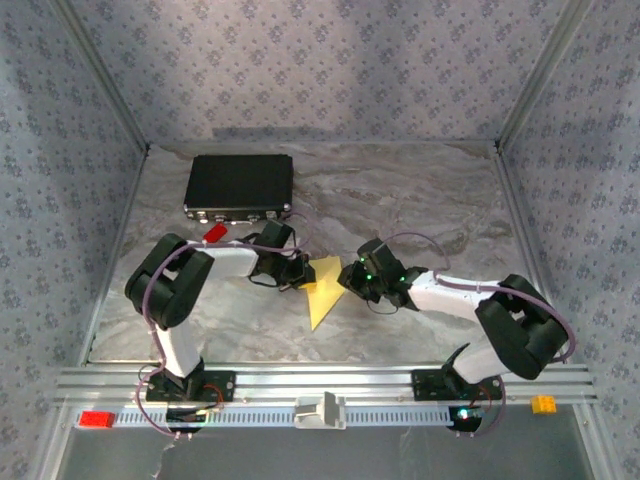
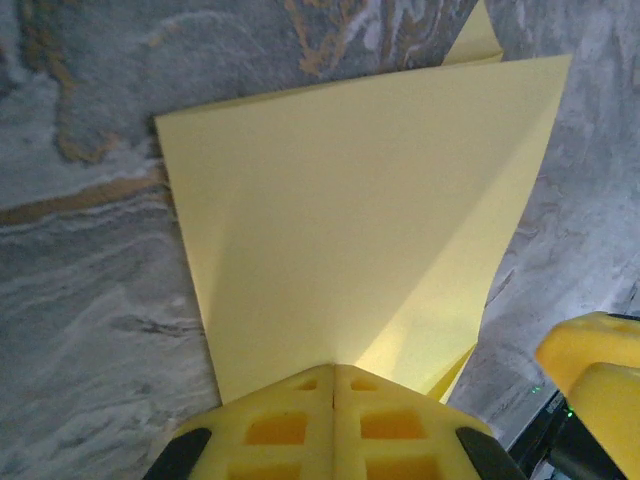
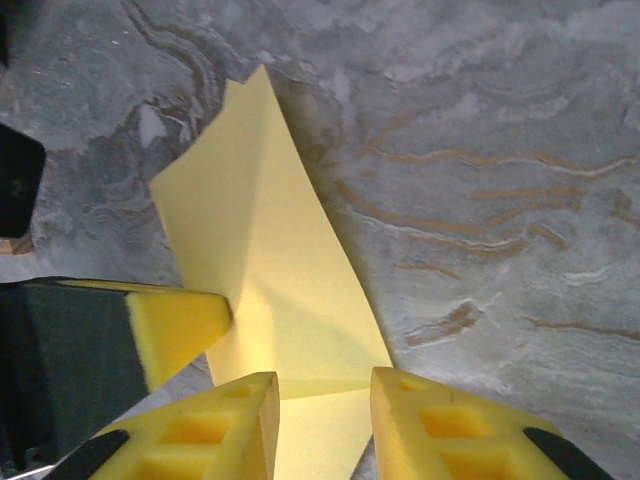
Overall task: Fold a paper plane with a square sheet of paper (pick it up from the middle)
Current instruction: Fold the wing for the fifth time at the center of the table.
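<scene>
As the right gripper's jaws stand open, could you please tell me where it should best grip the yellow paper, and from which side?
Likely the edge of the paper that lies between the fingers of the right gripper, approached from the right. The left gripper is shut on the opposite edge, so that folded edge is the free side to pinch.

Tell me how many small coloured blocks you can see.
3. One red block lies in front of the black case; a second red block sits at the front rail's left end; an orange block sits at its right end. The arms could hide more.
</scene>
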Tool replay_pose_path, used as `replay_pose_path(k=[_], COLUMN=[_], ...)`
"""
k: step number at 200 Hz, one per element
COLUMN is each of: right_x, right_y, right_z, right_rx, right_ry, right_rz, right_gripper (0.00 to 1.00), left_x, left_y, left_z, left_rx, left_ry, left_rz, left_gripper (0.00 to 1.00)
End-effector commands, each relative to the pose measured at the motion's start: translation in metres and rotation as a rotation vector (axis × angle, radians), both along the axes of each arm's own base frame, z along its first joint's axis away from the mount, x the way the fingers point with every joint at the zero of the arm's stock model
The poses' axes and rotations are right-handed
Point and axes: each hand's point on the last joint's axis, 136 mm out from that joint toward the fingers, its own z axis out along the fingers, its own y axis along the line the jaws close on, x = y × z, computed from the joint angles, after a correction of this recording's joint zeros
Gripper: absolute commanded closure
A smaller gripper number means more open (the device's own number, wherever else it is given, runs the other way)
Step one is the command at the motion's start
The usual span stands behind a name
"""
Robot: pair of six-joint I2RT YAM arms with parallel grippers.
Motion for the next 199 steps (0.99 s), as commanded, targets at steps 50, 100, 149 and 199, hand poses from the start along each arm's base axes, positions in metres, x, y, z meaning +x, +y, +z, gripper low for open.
replay_pose_path(k=[50,100,149,199], right_x=[-0.001,0.003,0.012,0.019], right_y=[0.012,0.021,0.027,0.033], right_z=[-0.014,-0.015,-0.003,-0.004], right_rx=[0.068,0.118,0.192,0.231], right_ry=[0.066,0.068,0.015,0.018], right_rz=[0.059,0.060,0.085,0.140], right_gripper=[0.62,0.62,0.67,0.67], left_x=[-0.009,-0.009,-0.007,-0.006], left_y=[0.011,0.010,0.008,0.008], left_z=[-0.020,-0.016,-0.009,-0.006], left_rx=[-0.015,-0.022,-0.030,-0.036], left_ry=[0.046,0.039,0.024,0.015], left_rz=[0.016,0.011,0.003,0.001], left_gripper=[0.98,0.98,0.98,0.97])
